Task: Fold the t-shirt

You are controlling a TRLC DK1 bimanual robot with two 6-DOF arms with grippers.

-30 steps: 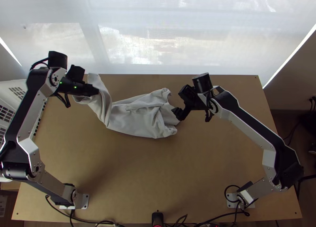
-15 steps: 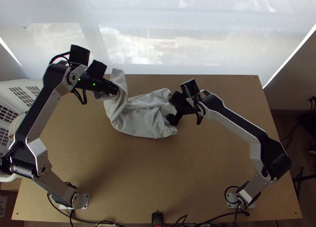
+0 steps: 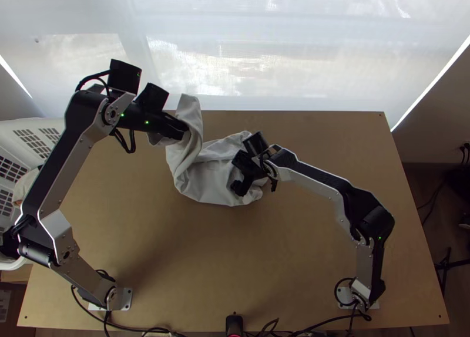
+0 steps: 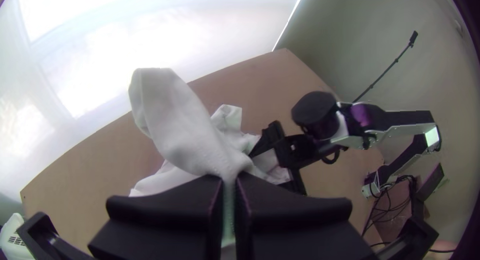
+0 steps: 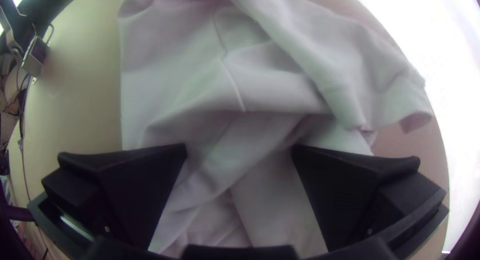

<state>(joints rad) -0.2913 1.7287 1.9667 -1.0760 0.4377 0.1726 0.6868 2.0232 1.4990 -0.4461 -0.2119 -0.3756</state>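
The t-shirt (image 3: 214,181) is on the counter (image 3: 294,260), toward its far side, with one part lifted up and the rest lying bunched in loose folds. The left claw (image 4: 229,179) has its fingers pressed together on a narrow pinch of the cloth, and a raised flap stands over the grip. The right claw (image 5: 239,150) is open, its two fingers well apart over the lying part; I see cloth between them, but not gripped.

In my judgement, the step in hand is to find a second hold, so the t-shirt can be opened before any folding. For this, it is better that the left claw does not move while the right one goes down straight, and closes on an edge or a corner, not on the middle of a wrinkle. The seam (image 5: 233,85) could help to understand which side is which. If the right claw takes several layers together, the cloth may open twisted. After a good hold, the two claws should go apart slowly, only until the cloth is flat, because a strong pull could make the narrow pinch slip.

About brands or labels, I can make out no writing on the cloth
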